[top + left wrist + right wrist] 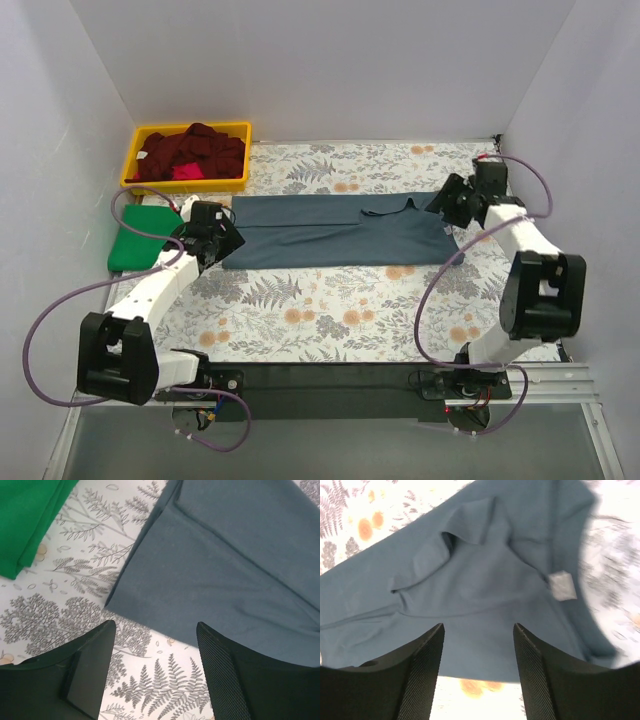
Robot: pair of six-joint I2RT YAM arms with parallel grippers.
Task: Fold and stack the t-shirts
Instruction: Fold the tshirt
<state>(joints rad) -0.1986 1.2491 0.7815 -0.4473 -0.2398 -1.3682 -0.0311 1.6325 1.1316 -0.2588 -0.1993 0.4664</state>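
Note:
The slate-blue t-shirt lies folded into a long band across the floral cloth, collar end at the right. My left gripper is open and empty just off its left end; the left wrist view shows the shirt's corner ahead of my fingers. My right gripper is open and empty above the collar end; the right wrist view shows the shirt with its collar and white label under the fingers. A folded green t-shirt lies at the left edge. Dark red and pink shirts fill the bin.
A yellow plastic bin stands at the back left corner. The floral table cloth covers the table. White walls close in the left, back and right. Purple cables loop from both arms. The green shirt's edge shows in the left wrist view.

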